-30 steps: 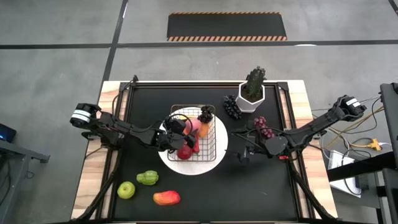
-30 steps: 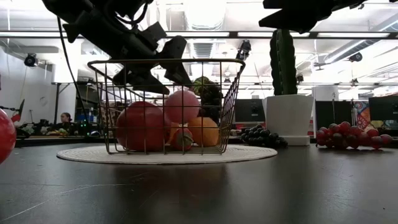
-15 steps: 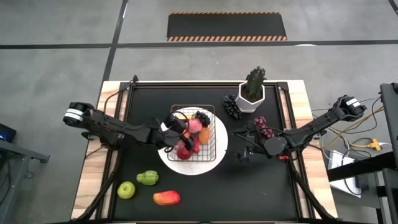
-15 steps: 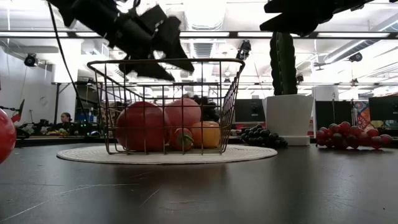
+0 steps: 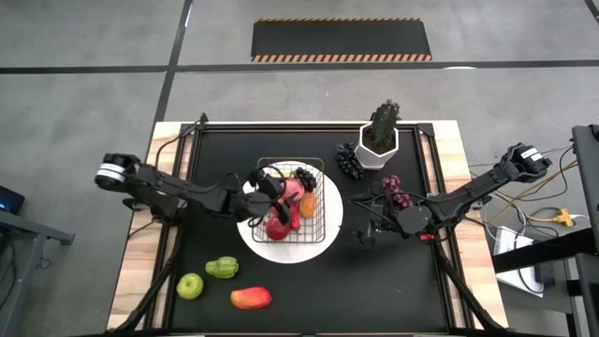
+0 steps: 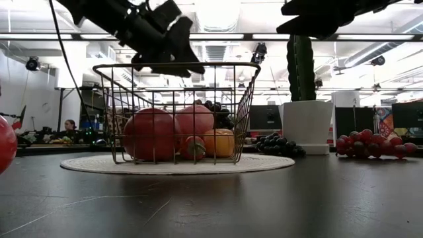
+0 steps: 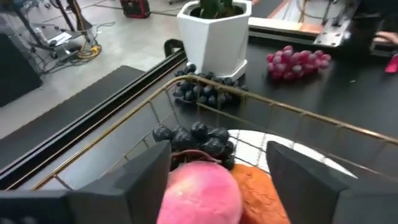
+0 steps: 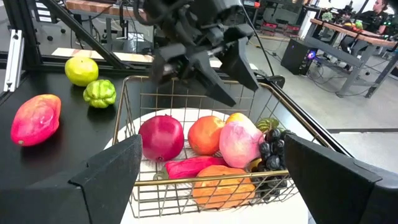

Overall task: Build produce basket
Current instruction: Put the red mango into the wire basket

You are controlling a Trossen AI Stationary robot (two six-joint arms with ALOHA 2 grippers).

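Note:
The dark wire basket [image 5: 318,208] stands on a round white plate [image 5: 290,251] at mid-table. In it lie a red apple [image 8: 161,137], a pink peach [image 8: 240,144], an orange [image 8: 206,134], a red chili [image 8: 193,166] and a dark grape bunch [image 7: 198,139]. My left gripper [image 5: 266,185] hovers open and empty just above the basket's rim, over the peach [image 7: 202,190]; it also shows in the low view [image 6: 180,66]. My right gripper [image 5: 367,234] is open and empty over the table, right of the plate, facing the basket [image 8: 186,99].
A white hexagonal pot [image 5: 378,148] with a spiky plant stands at the far right. A second dark grape bunch [image 5: 349,163] lies beside it, and a red grape bunch [image 5: 396,190] lies nearer. A green apple [image 5: 190,285], a green pepper [image 5: 222,268] and a mango [image 5: 250,298] lie near the front left.
My left gripper has risen from inside the basket to above its rim and drawn back a little toward the table's left edge. The dark grape bunch has sunk lower into the basket's far right corner and now rests among the fruit.

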